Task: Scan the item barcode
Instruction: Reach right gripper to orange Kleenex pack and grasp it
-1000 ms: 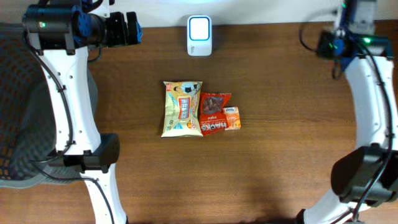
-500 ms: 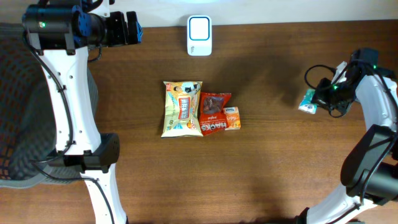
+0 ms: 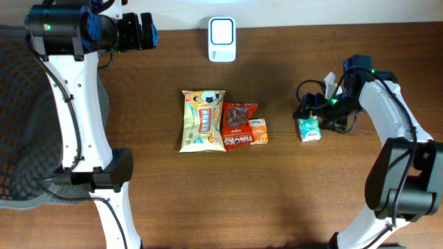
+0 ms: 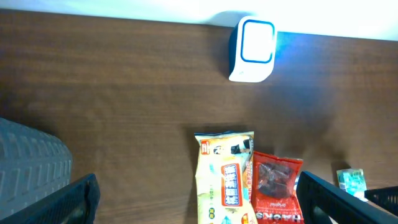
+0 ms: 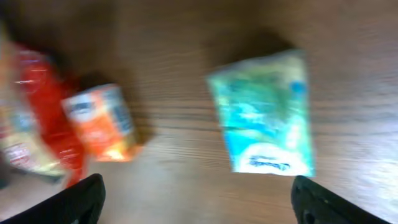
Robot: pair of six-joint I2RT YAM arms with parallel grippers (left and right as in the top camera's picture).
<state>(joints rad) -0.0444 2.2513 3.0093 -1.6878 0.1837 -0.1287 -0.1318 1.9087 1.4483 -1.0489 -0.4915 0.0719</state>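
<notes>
Teal packet (image 5: 264,121): small flat pouch, teal-green with a white patch at one end. It lies flat on the bench (image 5: 174,50) in the gap ahead of my right fingers (image 5: 84,202), touching neither, blurred. Orange box (image 5: 102,121), red packet (image 3: 238,126) and yellow snack bag (image 3: 201,121) lie flat in a touching row, out past one side of those fingers. White scanner (image 4: 252,48) has its blue-rimmed window facing up. It's far ahead of my left fingers (image 4: 74,199), well apart from all items.
</notes>
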